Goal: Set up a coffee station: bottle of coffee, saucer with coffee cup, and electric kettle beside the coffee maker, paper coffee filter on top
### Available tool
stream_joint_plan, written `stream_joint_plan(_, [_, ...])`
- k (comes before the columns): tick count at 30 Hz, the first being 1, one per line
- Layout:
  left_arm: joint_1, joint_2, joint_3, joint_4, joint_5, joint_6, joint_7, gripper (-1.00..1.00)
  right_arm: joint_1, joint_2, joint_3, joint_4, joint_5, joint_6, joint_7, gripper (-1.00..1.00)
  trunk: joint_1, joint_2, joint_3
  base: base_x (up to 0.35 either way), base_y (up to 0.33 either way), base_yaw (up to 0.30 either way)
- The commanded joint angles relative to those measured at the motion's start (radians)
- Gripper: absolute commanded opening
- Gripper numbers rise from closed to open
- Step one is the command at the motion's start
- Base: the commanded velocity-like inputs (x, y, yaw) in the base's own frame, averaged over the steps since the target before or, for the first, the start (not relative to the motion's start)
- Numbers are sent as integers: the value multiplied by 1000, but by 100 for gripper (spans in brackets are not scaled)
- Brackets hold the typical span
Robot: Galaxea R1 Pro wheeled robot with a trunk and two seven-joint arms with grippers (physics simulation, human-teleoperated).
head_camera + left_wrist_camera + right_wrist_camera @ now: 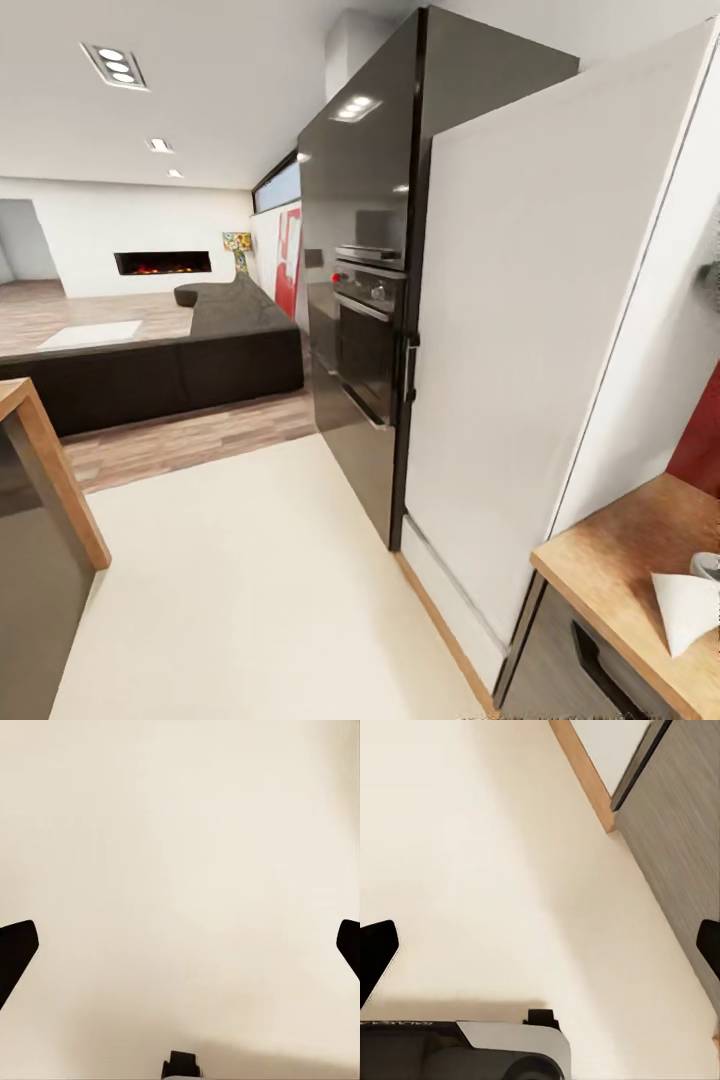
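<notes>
The kitchen countertop (610, 560), light wood over dark grey fronts, ends at the lower right of the head view. On it lies the paper coffee filter (685, 610), a white cone. Behind the cone a pale rounded object (707, 565) is cut off by the picture's edge, and I cannot tell what it is. My left gripper (180, 945) hangs open over bare cream floor, its black fingertips (16, 952) far apart with nothing between them. My right gripper (540, 952) is open too, above the floor beside a grey cabinet front (682, 847).
A tall black oven tower (370, 330) and a white fridge panel (500, 380) line the right side. The wooden island (40, 480) stands at the left, a dark sofa (150, 370) beyond. Cream floor (250, 600) runs between them.
</notes>
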Motion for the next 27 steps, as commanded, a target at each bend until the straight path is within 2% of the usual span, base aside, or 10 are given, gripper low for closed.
stream_joint_plan(1, [0, 0, -2, 1, 10, -3, 0, 100, 0, 0, 0, 1, 1, -3, 0, 100, 0, -1, 0, 17, 332, -262])
stream_joint_plan(10, [0, 0, -2, 1, 10, -3, 0, 100, 0, 0, 0, 1, 0, -3, 2, 100, 0, -1, 0, -17, 313, -262])
stream_joint_plan(27, [0, 0, -2, 1, 10, -3, 0, 100, 0, 0, 0, 1, -1, -3, 1, 100, 0, -1, 0, -12, 29, -262])
